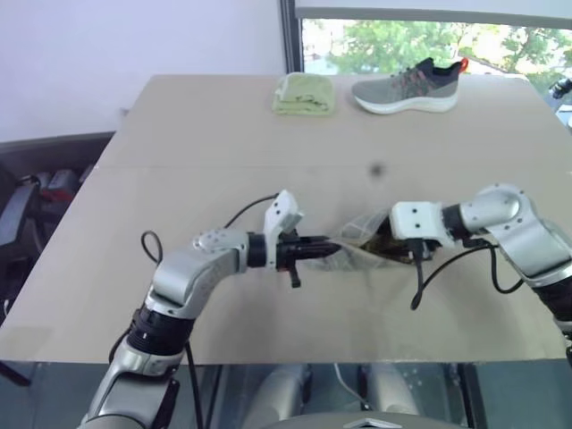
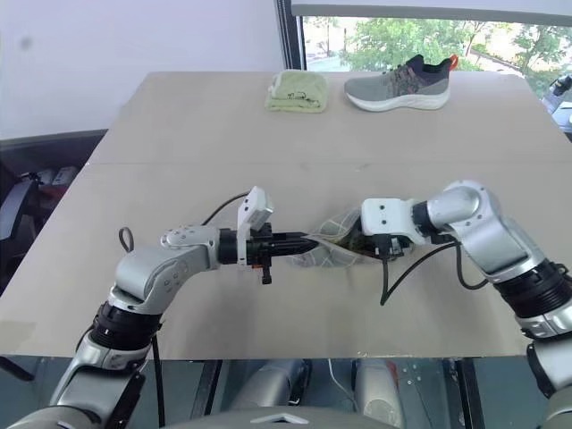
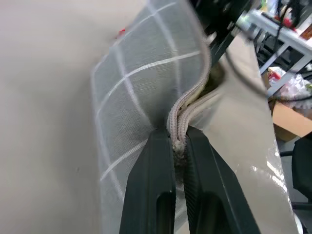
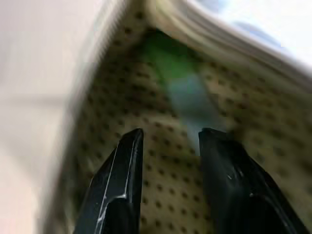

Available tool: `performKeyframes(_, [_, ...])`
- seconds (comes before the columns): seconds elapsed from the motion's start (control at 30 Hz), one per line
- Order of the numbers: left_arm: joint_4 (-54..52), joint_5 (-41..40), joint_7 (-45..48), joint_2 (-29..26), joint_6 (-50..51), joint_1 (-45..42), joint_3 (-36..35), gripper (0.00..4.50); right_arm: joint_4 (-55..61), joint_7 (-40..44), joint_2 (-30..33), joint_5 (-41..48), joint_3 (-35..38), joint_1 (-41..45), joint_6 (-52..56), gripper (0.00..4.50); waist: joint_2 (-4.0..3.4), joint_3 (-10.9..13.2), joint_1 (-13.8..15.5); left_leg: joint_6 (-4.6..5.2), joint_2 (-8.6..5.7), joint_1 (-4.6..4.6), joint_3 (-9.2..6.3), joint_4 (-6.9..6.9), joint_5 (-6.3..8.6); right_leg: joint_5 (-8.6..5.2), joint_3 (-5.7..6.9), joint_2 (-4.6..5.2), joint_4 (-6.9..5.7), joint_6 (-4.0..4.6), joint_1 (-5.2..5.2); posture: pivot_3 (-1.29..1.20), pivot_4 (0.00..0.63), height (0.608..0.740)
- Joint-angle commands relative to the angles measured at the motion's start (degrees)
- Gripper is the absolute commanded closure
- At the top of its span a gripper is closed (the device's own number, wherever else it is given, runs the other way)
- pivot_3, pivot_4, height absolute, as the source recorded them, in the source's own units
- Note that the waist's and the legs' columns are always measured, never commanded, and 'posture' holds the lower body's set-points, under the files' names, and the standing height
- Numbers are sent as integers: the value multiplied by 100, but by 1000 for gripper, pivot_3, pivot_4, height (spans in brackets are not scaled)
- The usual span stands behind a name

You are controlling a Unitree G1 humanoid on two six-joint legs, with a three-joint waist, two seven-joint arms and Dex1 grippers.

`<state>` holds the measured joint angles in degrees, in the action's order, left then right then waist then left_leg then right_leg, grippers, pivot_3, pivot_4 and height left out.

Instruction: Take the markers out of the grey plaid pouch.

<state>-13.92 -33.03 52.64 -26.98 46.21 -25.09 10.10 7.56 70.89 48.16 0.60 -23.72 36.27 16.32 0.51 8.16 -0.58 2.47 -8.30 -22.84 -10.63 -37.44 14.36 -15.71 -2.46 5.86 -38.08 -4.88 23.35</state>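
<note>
Head camera: a soft grey plaid fabric pouch [image 1: 357, 246] lies mid-table on the beige tabletop [image 1: 223, 188], between both arms. The left gripper [image 1: 323, 251] pinches its edge; the right gripper [image 2: 368, 243] dips into its open mouth. A folded yellow-green cloth [image 1: 304, 94] and grey sneaker [image 1: 407, 87] sit at the far edge.

Left wrist camera: black fingers [image 3: 151, 185] pressed together on the pouch's corded seam [image 3: 187, 105].

Right wrist camera: fingers [image 4: 119, 180] spread apart inside the dotted lining, a light green marker [image 4: 183, 85] just beyond them.
</note>
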Motion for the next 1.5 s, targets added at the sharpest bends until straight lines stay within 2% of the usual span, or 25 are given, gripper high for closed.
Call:
performKeyframes(0.03, [-147,-477,-45,329,330,-219,-72,4500,2,126,24,-254,-40,155,-273,2606,0,0,9,0,-1,-2,-1,-1,0,0,1,1,3,0,0,0,150,740])
performKeyframes(0.23, [-268,-1202,-310,747,1091,-417,-288,4500,528,678,383,-213,132,269,43,2606,0,0,-12,0,-1,-4,-3,-4,0,0,3,0,1,0,1,0,150,740])
performKeyframes(0.43, [-310,-1476,-318,671,1399,-204,-216,4500,1281,1116,804,-117,156,284,679,2606,0,0,-21,0,0,-2,-2,-4,0,0,1,-2,0,0,0,0,150,740])
performKeyframes(0.57, [-196,-1281,-267,590,1183,-52,-44,4500,1026,1019,600,-493,-188,318,517,2606,1,0,-8,0,0,-2,-1,-5,0,0,0,-1,0,0,0,0,150,740])
performKeyframes(0.7, [-141,-1113,-233,552,998,84,83,4500,345,626,48,-1066,-612,391,-12,2606,4,-2,-9,0,0,1,1,-4,0,0,-2,0,-2,0,-1,0,150,740])
performKeyframes(1.03, [-208,-1079,-396,576,842,291,-16,4500,-266,747,-118,-1606,-1026,95,-945,2606,18,-18,-13,-1,1,16,0,-6,0,0,-1,-4,-3,0,-7,0,150,740])
performKeyframes(1.07, [-220,-1083,-407,567,837,305,-27,4500,-296,777,-129,-1594,-1004,87,-999,3114,22,-20,-13,-1,3,24,-1,-6,-1,0,-1,-6,-3,0,-14,0,150,740])
performKeyframes(1.13, [-245,-1065,-428,540,813,327,-34,4500,-348,791,-145,-1580,-930,75,-1077,3832,22,-21,-15,-1,3,44,0,-5,0,0,-1,-7,-3,0,-32,0,150,740])
performKeyframes(1.2, [-262,-1028,-438,498,776,343,-32,4500,-409,761,-167,-1590,-848,79,-1147,4203,22,-20,-10,-2,3,66,-1,-1,0,0,-1,-7,0,0,-56,0,150,740])
performKeyframes(1.37, [-282,-710,-353,204,575,412,150,4500,-382,735,-170,-1323,-507,-4,-1118,4203,23,-20,-12,-1,4,85,0,7,1,0,-4,-7,4,0,-73,0,150,740])
performKeyframes(1.5, [-350,-520,-309,-99,443,507,230,4500,139,949,-228,-245,207,-185,-249,4203,22,-20,-12,-1,5,80,-1,12,1,0,-5,-7,7,0,-72,0,150,740])
